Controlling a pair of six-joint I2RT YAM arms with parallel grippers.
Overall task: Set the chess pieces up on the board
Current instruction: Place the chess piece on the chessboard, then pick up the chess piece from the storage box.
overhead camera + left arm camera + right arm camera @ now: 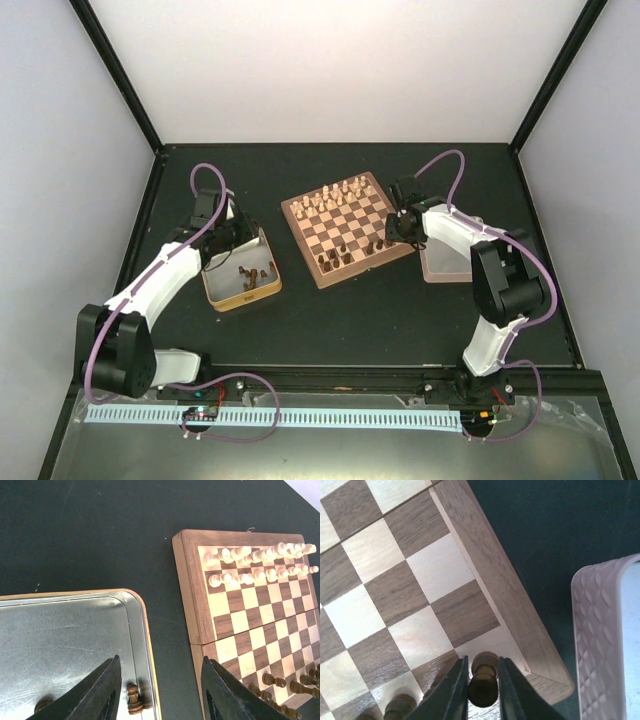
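The board (345, 225) lies at mid-table, with cream men along its far rows and dark chess pieces (350, 248) on its near rows. My right gripper (483, 659) is at the board's right near corner. Its fingers straddle a dark pawn (483, 685) that stands on the light corner square by the rim (490, 590). More dark pieces (400, 705) stand beside it. My left gripper (161, 659) hangs open over the corner of a metal tin (60, 635). A dark pawn (134, 700) lies in the tin by the left finger. The board's rim (192, 590) is to the right.
The gold-rimmed tin (245, 300) left of the board holds several loose dark pieces (250, 277). A pink quilted tray (440, 265) sits right of the board, its edge (605, 640) close to my right gripper. Cream men (255, 562) fill the board's far rows.
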